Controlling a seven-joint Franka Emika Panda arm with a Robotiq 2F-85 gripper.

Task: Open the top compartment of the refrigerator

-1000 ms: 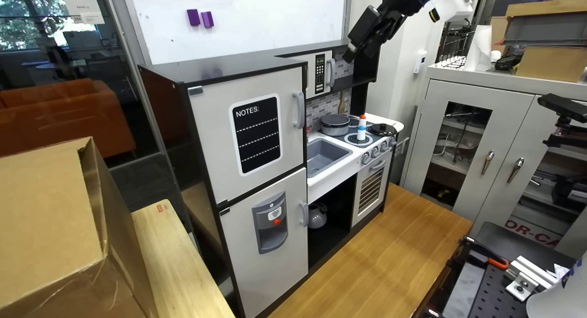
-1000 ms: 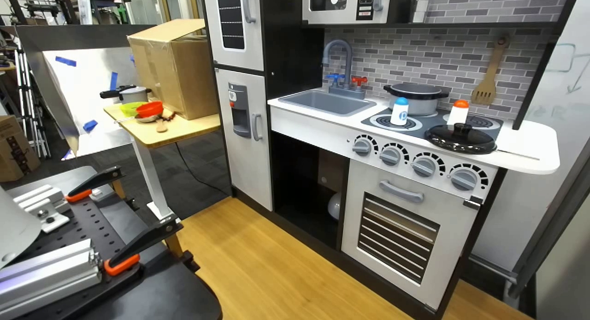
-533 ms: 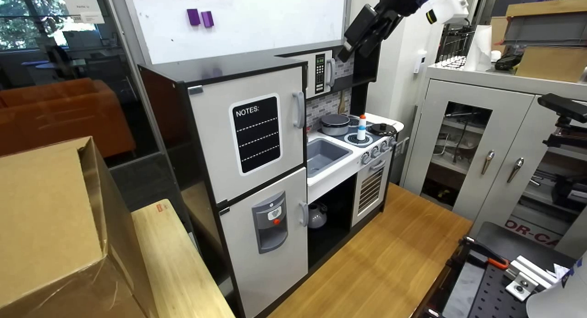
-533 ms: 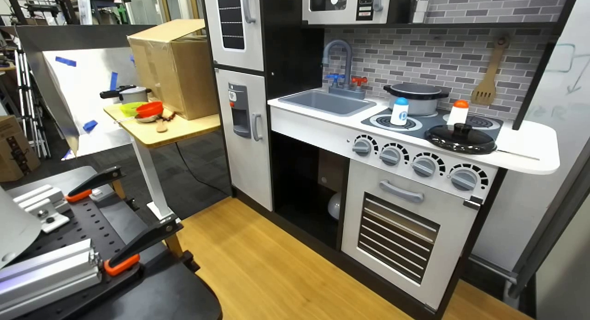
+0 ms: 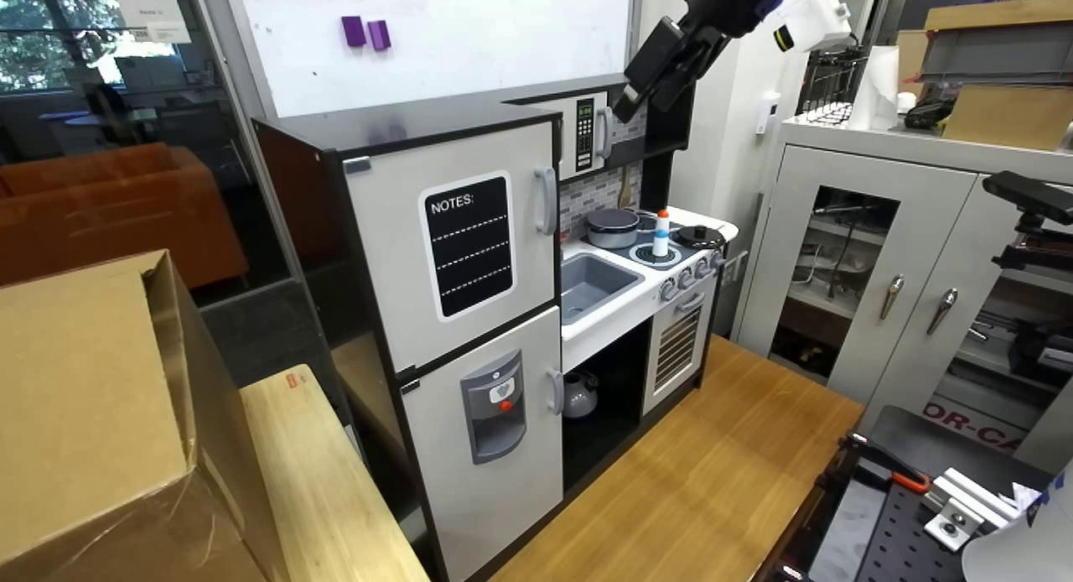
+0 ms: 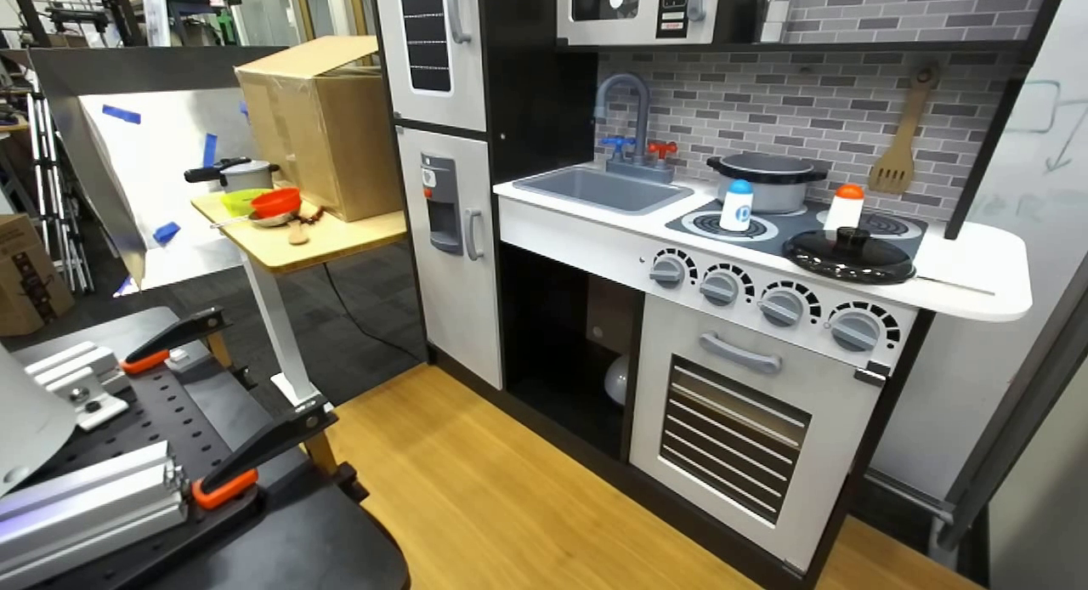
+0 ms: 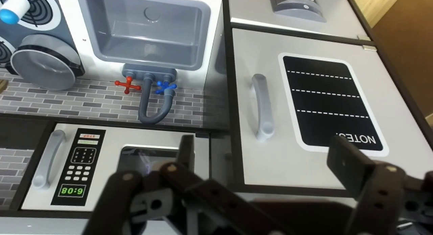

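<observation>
The refrigerator (image 5: 453, 349) is a tall black toy unit with two stacked white doors. Its top compartment (image 5: 465, 246), with the black "NOTES" panel, is shut. Its grey vertical handle (image 5: 546, 200) is on the side towards the sink. The handle also shows in the wrist view (image 7: 262, 106) and partly in an exterior view (image 6: 457, 10). My gripper (image 5: 644, 104) is in the air in front of the microwave and upper shelf. In the wrist view my gripper (image 7: 265, 155) is open and empty, its fingers spread wide. The handle shows beyond the gap, not touched.
The microwave (image 5: 578, 137) with its own handle juts out beside the refrigerator. Below it are the sink (image 6: 603, 190), faucet (image 6: 625, 105), pot (image 6: 769, 182) and two shakers. A cardboard box (image 5: 84, 397) stands near the refrigerator's hinge side. A grey cabinet (image 5: 847, 272) stands opposite.
My gripper has moved a little left and slightly down in an exterior view, towards the refrigerator. The doors and the kitchen things have not moved.
</observation>
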